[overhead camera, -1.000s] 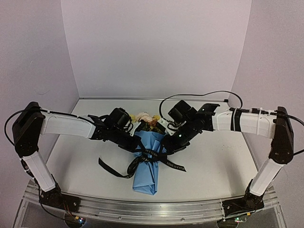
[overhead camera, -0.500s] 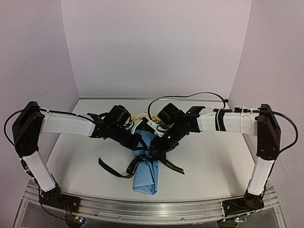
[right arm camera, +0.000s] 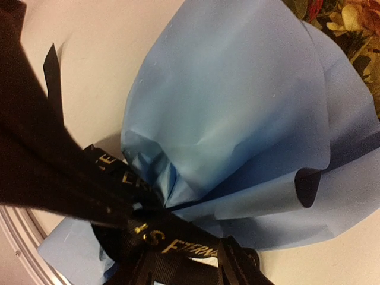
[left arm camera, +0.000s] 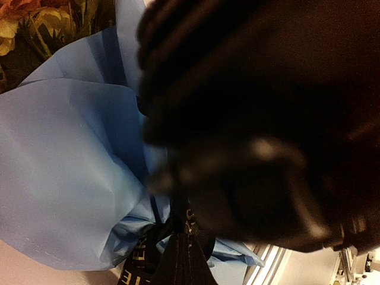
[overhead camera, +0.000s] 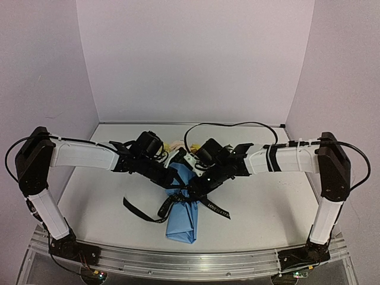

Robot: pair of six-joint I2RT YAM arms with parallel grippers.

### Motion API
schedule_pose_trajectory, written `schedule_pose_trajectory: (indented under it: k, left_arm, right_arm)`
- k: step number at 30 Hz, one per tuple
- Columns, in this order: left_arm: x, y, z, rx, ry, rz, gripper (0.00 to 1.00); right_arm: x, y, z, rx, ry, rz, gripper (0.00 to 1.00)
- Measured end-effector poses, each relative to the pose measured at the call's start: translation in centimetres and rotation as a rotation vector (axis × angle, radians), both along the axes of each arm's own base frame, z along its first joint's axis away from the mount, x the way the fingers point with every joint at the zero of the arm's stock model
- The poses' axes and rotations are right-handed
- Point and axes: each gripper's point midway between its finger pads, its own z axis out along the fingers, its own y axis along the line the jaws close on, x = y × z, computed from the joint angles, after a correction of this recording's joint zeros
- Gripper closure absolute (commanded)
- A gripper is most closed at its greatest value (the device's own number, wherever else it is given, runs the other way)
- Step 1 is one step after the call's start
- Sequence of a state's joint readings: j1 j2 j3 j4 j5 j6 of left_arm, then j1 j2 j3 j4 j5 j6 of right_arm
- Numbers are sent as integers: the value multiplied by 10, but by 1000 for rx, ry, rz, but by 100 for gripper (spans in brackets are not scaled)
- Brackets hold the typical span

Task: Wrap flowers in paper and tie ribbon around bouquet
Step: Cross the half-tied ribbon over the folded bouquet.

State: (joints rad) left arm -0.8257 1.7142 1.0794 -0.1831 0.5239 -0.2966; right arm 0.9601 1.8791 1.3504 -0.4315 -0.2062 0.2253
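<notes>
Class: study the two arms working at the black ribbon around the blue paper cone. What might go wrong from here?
The black lettered fabric ribbon is bunched around the waist of the light blue paper cone; a pull by the right gripper may slide it toward the narrow end. The left gripper works at the same spot, so the two might collide or crush the cone.

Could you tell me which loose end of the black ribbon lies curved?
The narrow black lettered ribbon's left-side end loops round; its right-side end runs out straight.
</notes>
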Motion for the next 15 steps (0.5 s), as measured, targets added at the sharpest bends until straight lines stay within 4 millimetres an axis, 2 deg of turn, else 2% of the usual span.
schedule_pose_trajectory:
  k: [7, 15]
  left_arm:
    - [-4, -2, 1, -5, 1, -16, 100]
    - [-2, -2, 1, -4, -2, -10, 100]
  right_arm:
    - [7, -6, -13, 91, -86, -31, 66]
    - [12, 13, 2, 206, -121, -8, 68]
